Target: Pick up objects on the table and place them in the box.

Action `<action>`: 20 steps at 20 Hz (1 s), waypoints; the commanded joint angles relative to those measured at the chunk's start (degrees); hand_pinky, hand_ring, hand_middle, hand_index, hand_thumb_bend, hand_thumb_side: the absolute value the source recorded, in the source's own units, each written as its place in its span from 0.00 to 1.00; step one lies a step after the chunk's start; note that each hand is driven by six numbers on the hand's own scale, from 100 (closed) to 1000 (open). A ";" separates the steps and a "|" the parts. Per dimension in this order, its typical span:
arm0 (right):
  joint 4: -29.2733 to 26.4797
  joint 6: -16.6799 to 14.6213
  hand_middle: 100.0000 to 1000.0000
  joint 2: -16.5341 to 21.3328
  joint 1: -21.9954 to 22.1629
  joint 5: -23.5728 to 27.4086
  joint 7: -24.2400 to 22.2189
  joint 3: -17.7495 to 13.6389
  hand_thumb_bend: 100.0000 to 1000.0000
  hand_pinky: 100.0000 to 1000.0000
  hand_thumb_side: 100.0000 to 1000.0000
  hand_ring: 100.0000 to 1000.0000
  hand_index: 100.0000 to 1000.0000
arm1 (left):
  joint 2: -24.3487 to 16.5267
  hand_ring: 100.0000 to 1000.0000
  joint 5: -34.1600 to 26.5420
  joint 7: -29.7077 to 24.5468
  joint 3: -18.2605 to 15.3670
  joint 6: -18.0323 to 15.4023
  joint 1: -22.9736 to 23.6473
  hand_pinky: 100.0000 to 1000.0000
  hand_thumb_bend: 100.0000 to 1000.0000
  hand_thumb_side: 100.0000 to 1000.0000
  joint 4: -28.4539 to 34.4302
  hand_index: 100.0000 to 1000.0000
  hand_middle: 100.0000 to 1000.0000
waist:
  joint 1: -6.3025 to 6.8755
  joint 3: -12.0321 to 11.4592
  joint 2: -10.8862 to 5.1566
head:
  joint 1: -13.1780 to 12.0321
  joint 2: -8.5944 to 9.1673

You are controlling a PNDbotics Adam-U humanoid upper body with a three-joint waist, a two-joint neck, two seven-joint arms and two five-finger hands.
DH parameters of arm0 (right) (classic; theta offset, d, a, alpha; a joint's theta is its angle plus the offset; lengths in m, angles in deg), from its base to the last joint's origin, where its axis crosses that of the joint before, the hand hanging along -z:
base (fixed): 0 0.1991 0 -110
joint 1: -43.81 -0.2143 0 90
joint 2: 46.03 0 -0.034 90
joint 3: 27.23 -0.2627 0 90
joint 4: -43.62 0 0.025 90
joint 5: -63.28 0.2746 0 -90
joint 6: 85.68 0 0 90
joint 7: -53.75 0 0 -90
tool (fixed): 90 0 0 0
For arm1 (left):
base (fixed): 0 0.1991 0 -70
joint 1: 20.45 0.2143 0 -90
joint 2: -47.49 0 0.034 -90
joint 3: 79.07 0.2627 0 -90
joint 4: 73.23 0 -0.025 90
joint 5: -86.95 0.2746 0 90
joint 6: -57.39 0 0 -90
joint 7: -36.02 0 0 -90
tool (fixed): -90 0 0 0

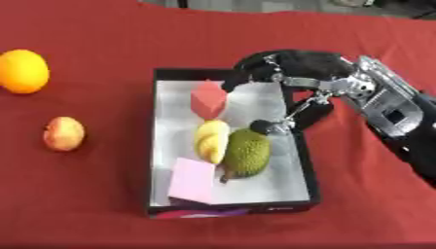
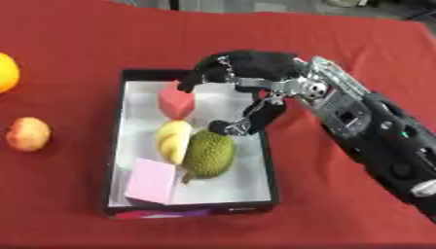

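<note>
**Right hand over the box, two fruits out on the desk**

Left eye view: The box (image 1: 311, 168), black outside with a white floor, sits on the red desk (image 1: 94, 194). Inside it lie four things. A red block (image 1: 207, 98) is at the far end. A yellow bread roll lies in the middle, and a green spiky fruit (image 1: 247, 152) lies just beside it on the right, touching it. A pink block (image 1: 191, 180) leans at the near left corner. The right hand (image 1: 294, 73) comes in from the right side and hangs over the far right part of the box. Its fingers (image 1: 243, 73) are curled downward near the red block, and the thumb (image 1: 277, 127) reaches down toward the top of the green spiky fruit. The fingers hold nothing that shows. Out on the desk, well apart from the box on the left, sit an orange (image 1: 23, 71) and, nearer the camera, a small reddish-yellow fruit (image 1: 64, 133).

Right eye view: The same layout appears shifted leftward. The orange is cut by the left edge, showing only partly. The right hand's black forearm (image 2: 383, 141) runs from the lower right up to the wrist beside the box's right wall. Whether the thumb tip touches the green spiky fruit cannot be told.
</note>
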State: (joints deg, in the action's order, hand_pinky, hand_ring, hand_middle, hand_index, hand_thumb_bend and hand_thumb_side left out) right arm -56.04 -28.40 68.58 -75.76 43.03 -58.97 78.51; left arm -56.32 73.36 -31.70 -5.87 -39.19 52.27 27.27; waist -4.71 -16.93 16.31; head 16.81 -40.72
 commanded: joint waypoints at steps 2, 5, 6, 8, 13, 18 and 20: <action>-2.00 0.90 0.71 2.31 0.22 2.06 1.70 -2.38 0.18 0.89 0.06 0.77 0.90 | -1.31 0.77 0.19 -0.15 -0.66 -0.13 -0.16 0.76 0.00 0.62 0.34 0.72 0.60 | 0.47 0.20 -0.77 | -0.10 0.24; -5.07 2.65 0.69 3.24 1.51 4.79 3.85 -4.63 0.13 0.88 0.00 0.74 0.90 | -1.30 0.77 0.19 -0.09 -0.77 -0.17 -0.02 0.76 0.00 0.62 0.35 0.72 0.60 | 0.52 0.44 -0.74 | -0.36 0.33; -6.46 3.38 0.69 3.41 2.18 5.75 4.74 -5.76 0.09 0.89 0.00 0.74 0.90 | -1.30 0.77 0.20 -0.05 -0.83 -0.18 0.06 0.76 0.00 0.62 0.35 0.72 0.60 | 0.56 0.56 -0.71 | -0.50 0.34; -9.61 4.59 0.68 3.63 4.05 7.77 6.71 -8.40 0.03 0.89 0.00 0.73 0.90 | -1.31 0.77 0.21 0.06 -0.96 -0.21 0.22 0.76 0.00 0.62 0.32 0.72 0.60 | 0.65 0.79 -0.64 | -0.87 0.35; -14.67 5.60 0.68 3.92 10.89 12.71 11.64 -13.99 0.00 0.90 0.00 0.72 0.89 | -1.43 0.77 0.29 0.43 -1.36 -0.33 0.71 0.76 0.00 0.62 0.31 0.72 0.60 | 0.82 1.67 -0.40 | -2.31 0.51; -14.92 4.02 0.68 1.40 20.84 21.24 15.11 -20.54 0.00 0.93 0.09 0.72 0.88 | -1.67 0.77 0.42 0.08 -1.08 -0.51 0.51 0.76 0.00 0.62 0.53 0.72 0.60 | 0.94 2.17 -0.03 | -3.48 0.81; -14.93 4.74 0.67 -1.09 23.99 24.02 14.71 -22.97 0.00 0.95 0.36 0.71 0.89 | -1.79 0.77 0.64 -0.09 -0.99 -0.63 0.32 0.76 0.00 0.62 0.78 0.72 0.60 | 0.92 2.32 0.18 | -3.75 0.97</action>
State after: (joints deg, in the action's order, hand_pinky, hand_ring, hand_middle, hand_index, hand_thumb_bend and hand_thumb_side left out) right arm -69.67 -23.78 67.58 -51.77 64.94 -44.54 57.80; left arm -56.31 73.47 -31.61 -6.35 -39.61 53.28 27.00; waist -4.14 -14.66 17.15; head 13.38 -40.59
